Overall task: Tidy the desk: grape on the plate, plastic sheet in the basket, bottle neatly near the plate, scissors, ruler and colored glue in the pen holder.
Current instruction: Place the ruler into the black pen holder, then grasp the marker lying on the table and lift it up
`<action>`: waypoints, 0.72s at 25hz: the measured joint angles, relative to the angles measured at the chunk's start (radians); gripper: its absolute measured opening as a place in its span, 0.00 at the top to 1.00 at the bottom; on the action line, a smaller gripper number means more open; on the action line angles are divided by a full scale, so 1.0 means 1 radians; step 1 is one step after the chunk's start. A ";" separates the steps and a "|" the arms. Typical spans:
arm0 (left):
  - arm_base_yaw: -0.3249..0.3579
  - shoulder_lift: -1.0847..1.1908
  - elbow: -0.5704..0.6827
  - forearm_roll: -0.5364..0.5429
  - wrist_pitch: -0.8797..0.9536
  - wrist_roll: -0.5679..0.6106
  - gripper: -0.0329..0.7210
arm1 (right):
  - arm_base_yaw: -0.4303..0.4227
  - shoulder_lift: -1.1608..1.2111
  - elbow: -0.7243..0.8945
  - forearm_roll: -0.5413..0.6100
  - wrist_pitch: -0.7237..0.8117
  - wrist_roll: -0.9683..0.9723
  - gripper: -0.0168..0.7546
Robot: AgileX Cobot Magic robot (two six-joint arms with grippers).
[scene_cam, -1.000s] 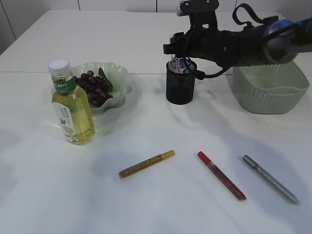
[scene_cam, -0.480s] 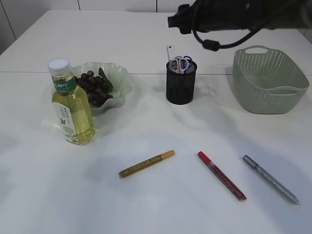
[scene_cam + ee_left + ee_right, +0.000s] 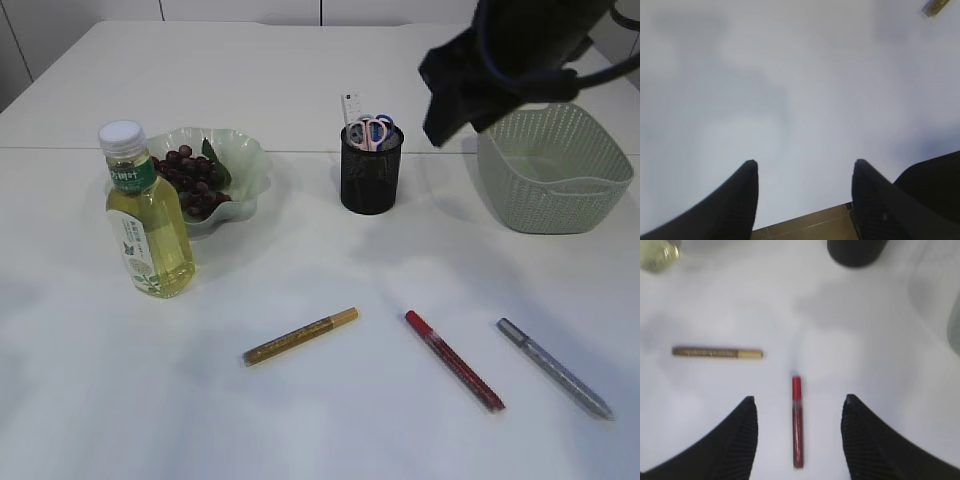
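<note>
Yellow-green liquid fills the bottle [image 3: 146,215] at the far left of the exterior view, standing upright just beside the plate [image 3: 252,165], at about eight o'clock from it. The grape [image 3: 190,180] bunch lies in that pale green plate. At three o'clock from the plate stands the black mesh pen holder [image 3: 369,185], with the scissors [image 3: 370,130] handles and the ruler [image 3: 349,106] tip showing above its rim. Further right sits the green basket [image 3: 552,190]; I cannot tell whether the plastic sheet lies inside.

On the near table lie three colored glue sticks, well apart from one another: the gold glue [image 3: 300,336] at seven o'clock from the holder, the red glue [image 3: 454,360] at five o'clock, and the silver glue [image 3: 555,367] furthest right.

The left gripper [image 3: 804,170] hangs over bare table with its jaws wide and nothing between them. The right gripper [image 3: 798,407], high over the table between holder and basket, also stands wide and empty, with the red glue lying lengthwise between its fingertips in the wrist view.

Judging by this, the glue step is in hand. The next move likely calls for moving the right gripper further right, over the green basket.
</note>
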 joint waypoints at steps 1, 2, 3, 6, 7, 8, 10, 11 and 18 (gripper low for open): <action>0.000 0.000 0.000 -0.001 0.001 0.000 0.38 | 0.000 -0.007 0.000 -0.018 0.072 0.000 0.43; 0.000 0.000 0.000 -0.002 0.002 0.000 0.38 | 0.000 -0.007 0.000 -0.038 0.113 0.000 0.43; 0.000 0.000 0.000 -0.004 0.007 0.000 0.38 | 0.000 -0.007 0.000 -0.055 0.130 0.000 0.43; 0.000 0.000 0.000 -0.013 0.019 0.000 0.38 | 0.000 -0.007 0.000 -0.096 0.145 0.002 0.43; 0.000 0.000 0.000 -0.014 0.019 0.000 0.38 | 0.000 -0.007 0.000 -0.098 0.146 0.002 0.43; 0.000 0.000 0.000 -0.015 0.021 0.000 0.38 | 0.000 -0.007 0.000 -0.099 0.148 0.003 0.43; 0.000 0.000 0.000 -0.015 0.025 -0.002 0.38 | 0.000 -0.007 0.000 -0.102 0.149 0.014 0.43; 0.000 0.000 0.000 -0.015 0.025 -0.002 0.38 | 0.000 -0.009 0.000 -0.107 0.150 0.023 0.43; 0.000 0.000 0.000 -0.019 0.028 -0.002 0.38 | 0.000 -0.077 0.172 -0.158 0.150 0.047 0.43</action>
